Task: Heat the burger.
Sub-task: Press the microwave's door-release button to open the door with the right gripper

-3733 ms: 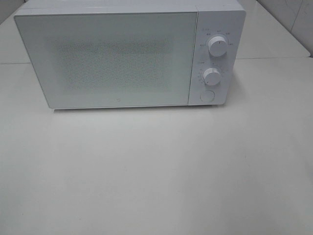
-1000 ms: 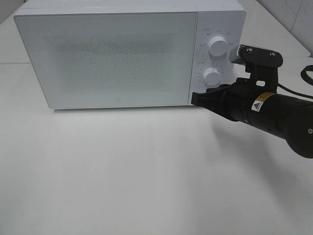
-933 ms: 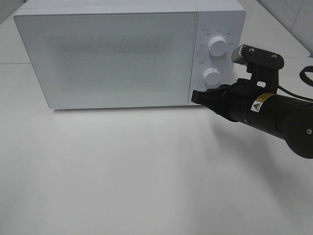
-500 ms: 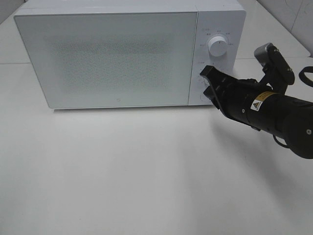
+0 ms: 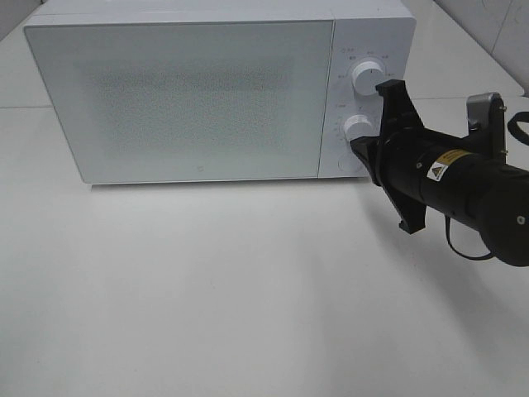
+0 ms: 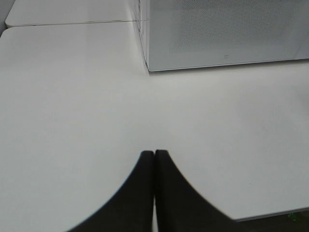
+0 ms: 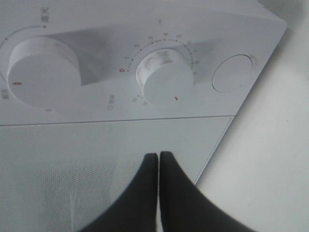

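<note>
The burger is out of view. The white microwave (image 5: 182, 99) stands at the back of the table with its door closed. My right gripper (image 5: 359, 145) is shut and empty, its tip just in front of the control panel, below the lower knob (image 5: 357, 126) and under the upper knob (image 5: 367, 76). The right wrist view shows the shut fingertips (image 7: 158, 157) over the door's edge, with the lower knob (image 7: 161, 79), upper knob (image 7: 41, 72) and round button (image 7: 232, 72) beyond. My left gripper (image 6: 154, 153) is shut and empty above the bare table, short of the microwave's front corner (image 6: 149, 67).
The white table (image 5: 248, 289) spreads in front of the microwave. A seam between table sections (image 6: 72, 22) runs beside the microwave's left side. The right arm's black body (image 5: 463, 186) and its cable lie over the table's right part.
The right arm came in from the right to the control panel. In the last second its wrist rolled about a quarter turn and the tip rose from the round button towards the lower knob.
</note>
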You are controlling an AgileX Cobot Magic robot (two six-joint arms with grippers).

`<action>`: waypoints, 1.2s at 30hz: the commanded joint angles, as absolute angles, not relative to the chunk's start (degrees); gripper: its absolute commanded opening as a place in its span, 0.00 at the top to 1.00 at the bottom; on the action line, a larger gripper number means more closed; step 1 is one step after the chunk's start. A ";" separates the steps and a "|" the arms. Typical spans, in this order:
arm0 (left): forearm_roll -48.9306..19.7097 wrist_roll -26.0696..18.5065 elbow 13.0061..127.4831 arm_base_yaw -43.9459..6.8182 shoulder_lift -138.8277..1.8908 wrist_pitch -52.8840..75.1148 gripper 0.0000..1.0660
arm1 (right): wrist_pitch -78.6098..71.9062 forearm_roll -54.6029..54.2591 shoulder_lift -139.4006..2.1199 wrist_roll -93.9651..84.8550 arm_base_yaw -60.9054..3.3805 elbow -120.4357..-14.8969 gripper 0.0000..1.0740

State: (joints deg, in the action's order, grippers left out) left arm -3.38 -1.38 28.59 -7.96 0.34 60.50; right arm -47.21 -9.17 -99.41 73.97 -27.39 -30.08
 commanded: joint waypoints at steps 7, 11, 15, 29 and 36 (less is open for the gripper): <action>-3.67 -1.38 28.48 -7.91 0.80 59.70 1.00 | -46.52 -15.53 -99.35 74.26 -27.44 -30.31 1.00; -3.67 -1.38 28.48 -7.91 0.80 59.70 1.00 | -46.41 -19.88 -100.15 71.10 -27.44 -30.60 1.00; -3.67 -1.38 28.48 -7.91 0.80 59.70 1.00 | -44.52 -19.48 -103.53 70.36 -27.44 -32.37 1.00; -3.67 -1.38 28.48 -7.91 0.80 59.70 1.00 | -41.48 -18.91 -109.38 67.67 -27.44 -38.04 1.00; -3.67 -1.38 28.48 -7.91 0.80 59.70 1.00 | -40.28 -20.51 -112.64 64.86 -27.44 -42.46 1.00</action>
State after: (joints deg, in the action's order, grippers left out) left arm -3.38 -1.38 28.59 -7.96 0.34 60.50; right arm -40.57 -19.71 -111.96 66.86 -27.39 -40.91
